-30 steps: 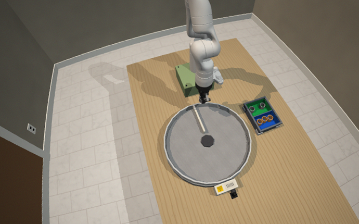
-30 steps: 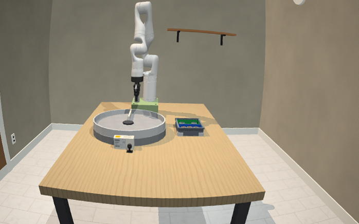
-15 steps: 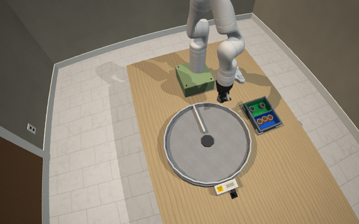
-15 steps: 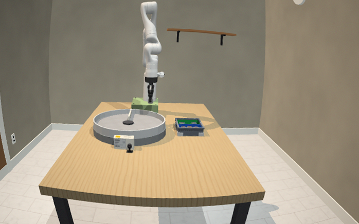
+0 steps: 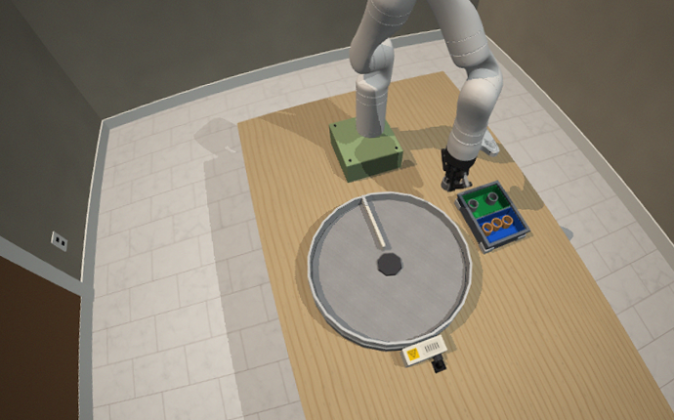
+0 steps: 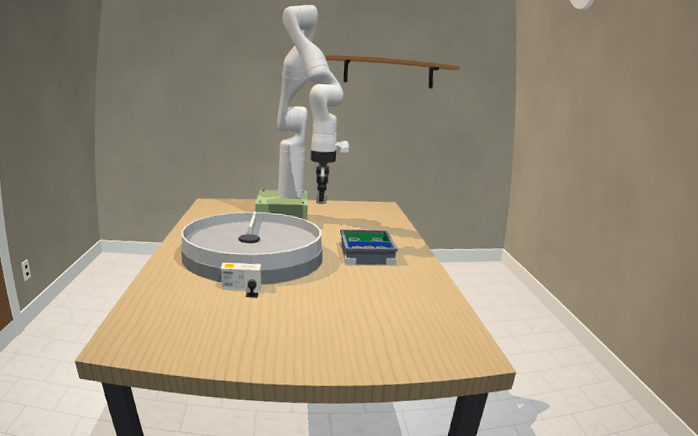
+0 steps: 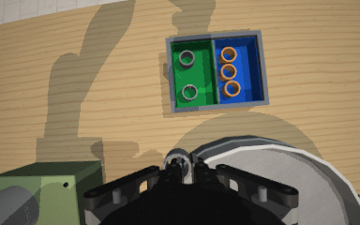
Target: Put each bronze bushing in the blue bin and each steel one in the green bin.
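My gripper [image 5: 457,186] [image 6: 321,195] [image 7: 187,161] is shut on a grey steel bushing [image 7: 175,152], which shows as a ring at the fingertips in the wrist view; the fingers partly hide it. It is held above the table, beside the bin box and behind the turntable [image 5: 355,306] [image 6: 207,235] [image 7: 305,187]. The green bin [image 5: 484,209] [image 7: 199,77] holds two steel bushings. The blue bin [image 5: 497,235] [image 7: 248,61] holds three bronze bushings in a row. No bushing shows on the visible turntable surface.
A pale bar [image 5: 373,221] crosses the turntable from rim to hub [image 5: 389,263]. A white labelled box [image 5: 424,350] [image 6: 240,276] stands at its near rim. The green base block [image 5: 373,158] [image 6: 282,206] [image 7: 47,187] stands behind the turntable. The bins share one grey-walled box.
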### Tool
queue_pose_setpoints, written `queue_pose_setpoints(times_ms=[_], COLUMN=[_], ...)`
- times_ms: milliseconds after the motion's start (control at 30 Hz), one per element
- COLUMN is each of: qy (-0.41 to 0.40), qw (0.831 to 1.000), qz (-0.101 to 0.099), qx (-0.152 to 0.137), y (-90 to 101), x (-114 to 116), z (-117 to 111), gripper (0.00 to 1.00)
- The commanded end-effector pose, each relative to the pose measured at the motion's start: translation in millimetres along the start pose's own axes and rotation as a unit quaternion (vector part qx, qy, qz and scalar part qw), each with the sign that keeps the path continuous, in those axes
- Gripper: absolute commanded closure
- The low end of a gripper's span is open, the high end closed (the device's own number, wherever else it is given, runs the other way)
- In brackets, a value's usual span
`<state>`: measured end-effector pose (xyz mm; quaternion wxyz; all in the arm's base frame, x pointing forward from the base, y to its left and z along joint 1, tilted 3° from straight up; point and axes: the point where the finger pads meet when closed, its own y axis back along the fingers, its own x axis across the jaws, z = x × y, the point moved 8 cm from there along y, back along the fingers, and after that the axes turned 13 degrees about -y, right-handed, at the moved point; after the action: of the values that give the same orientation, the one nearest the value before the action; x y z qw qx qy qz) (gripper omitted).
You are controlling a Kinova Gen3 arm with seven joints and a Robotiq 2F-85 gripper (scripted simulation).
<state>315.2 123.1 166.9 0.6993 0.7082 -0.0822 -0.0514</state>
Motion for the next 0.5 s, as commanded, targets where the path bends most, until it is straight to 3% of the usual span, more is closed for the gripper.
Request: queue_pose_setpoints(times_ms=[0,67,233,433,467], qy=[0.020,0.020,0.019,0.019,0.019], qw=[1.000,1.000,1.000,1.000,1.000], qz=[0.000,0.000,0.000,0.000,0.000], qx=[0.002,0.002,0.002,0.002,0.002], y=[-2.0,-2.0,-1.7,-1.7,-1.6], x=[-1.9,-1.9,-0.5,-0.5,-0.2], z=[-28.7,-28.7,-86.1,-86.3,-97.8], gripper=[1.00,1.00,1.00,1.00,1.00])
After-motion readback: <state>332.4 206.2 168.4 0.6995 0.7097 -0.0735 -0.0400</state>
